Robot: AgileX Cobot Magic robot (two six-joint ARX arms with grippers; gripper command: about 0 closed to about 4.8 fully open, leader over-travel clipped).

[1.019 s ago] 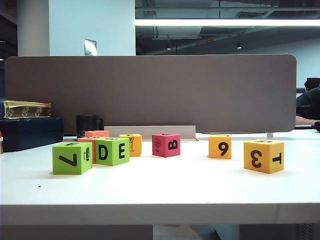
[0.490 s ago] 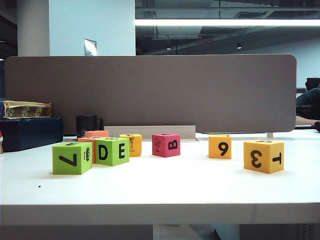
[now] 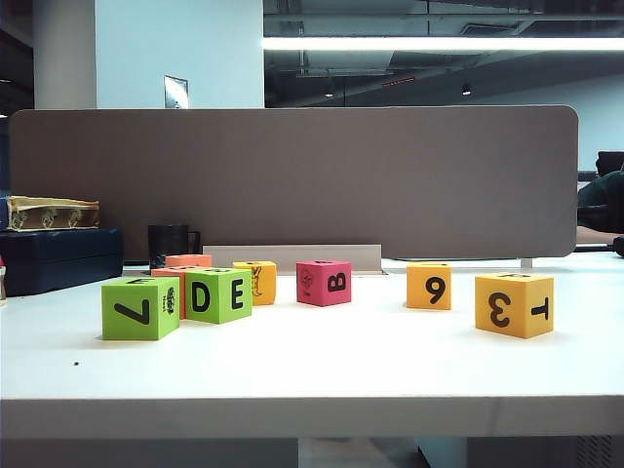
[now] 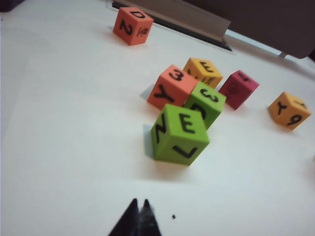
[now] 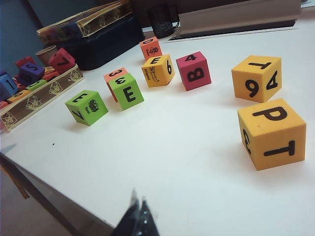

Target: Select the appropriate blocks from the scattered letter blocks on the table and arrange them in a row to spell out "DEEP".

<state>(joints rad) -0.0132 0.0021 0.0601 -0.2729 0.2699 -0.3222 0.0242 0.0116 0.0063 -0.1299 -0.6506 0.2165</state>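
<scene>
While neither arm shows in the exterior view, nothing there has shifted over the last second – every cube sits where it sat, so the row for "DEEP" is not yet begun.

The left arm's fingers point(image 4: 132, 222) are pressed together on nothing, above bare white tabletop surface point(image 3: 312, 366) short of the left cluster. The right arm's fingers point(image 5: 134, 219) look closed and empty too, near the front edge on the right.

The four wanted foam cubes are scattered:
- the salmon-orange cube with a black "2" point(image 4: 133, 25) is far back on the left, D on top
- the green cube with "7" point(image 3: 140, 308) is front left, E on top in the left wrist view
- the yellow-orange cube with the alligator drawing point(image 5: 157, 70) sits behind the cluster, E on top
- the yellow-orange cube with "3" and "T" point(image 3: 514, 304) stands well apart at the far right, P on top

Being cubes, they have no long axis – only facing matters, and each needed letter already faces up, though turned at a different angle. I judge each needs carrying and a twist, not flipping.
</scene>
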